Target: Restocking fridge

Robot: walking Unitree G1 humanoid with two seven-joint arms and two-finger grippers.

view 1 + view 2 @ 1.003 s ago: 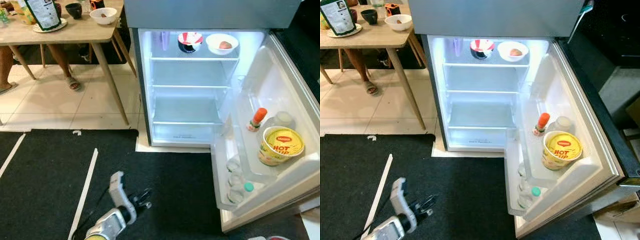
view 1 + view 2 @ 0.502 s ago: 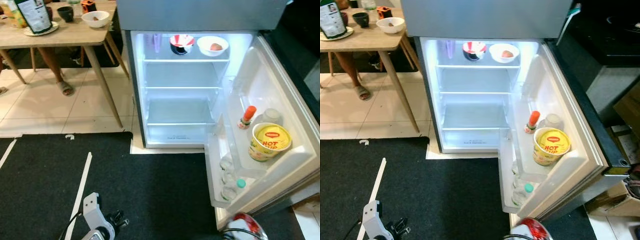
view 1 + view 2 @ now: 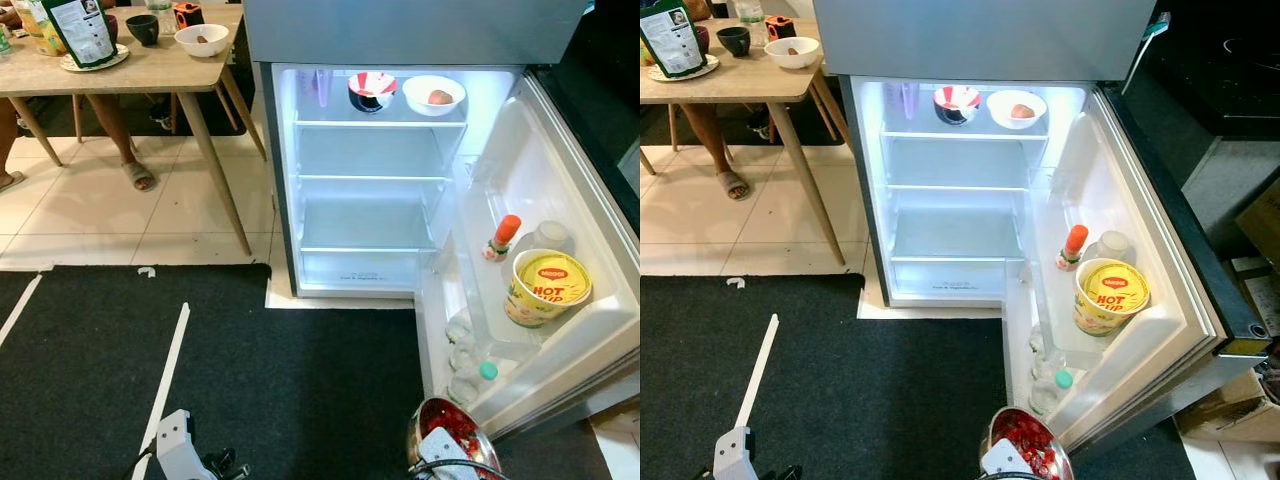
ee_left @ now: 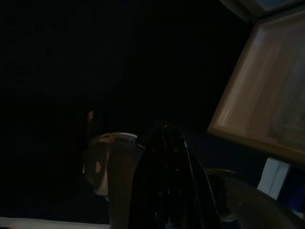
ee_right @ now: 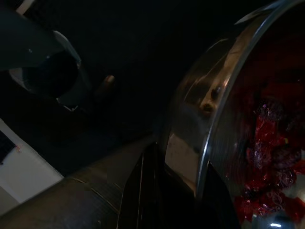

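A refrigerator stands open in front of the robot, its lit white interior [image 3: 370, 200] showing three clear shelves; the two lower ones are bare, and the top, far shelf holds a red-and-white patterned bowl [image 3: 371, 88] and, just to its right, a white bowl with a small round reddish item in it [image 3: 434, 94]. The white fridge door [image 3: 560, 250] swings out to the right; its upper rack carries a small bottle with an orange cap [image 3: 503, 236], a clear lidded jar [image 3: 549, 238] and a yellow instant-noodle cup [image 3: 545, 288], and the lower rack holds clear bottles, one with a green cap [image 3: 487, 371]. Near the robot, low on the right, the right gripper [image 5: 190, 191] grips the rim of a shiny round steel bowl filled with red chopped food [image 3: 448, 435], a finger pressed against its outer wall; the bowl hangs above the black floor mat [image 3: 300, 380], just near of the door's lower corner. The left gripper [image 4: 164, 191] hangs idle low on the left, and its dark wrist view does not let me tell how far its fingers are parted. To the far left stands a wooden table [image 3: 150, 70] with dishes on it and a person's sandalled foot [image 3: 137, 176] beneath. The step in hand appears to be carrying the steel bowl to the fridge. The next move calls for raising it level, clearing the door rack, and sliding it onto a bare shelf without tipping the contents.
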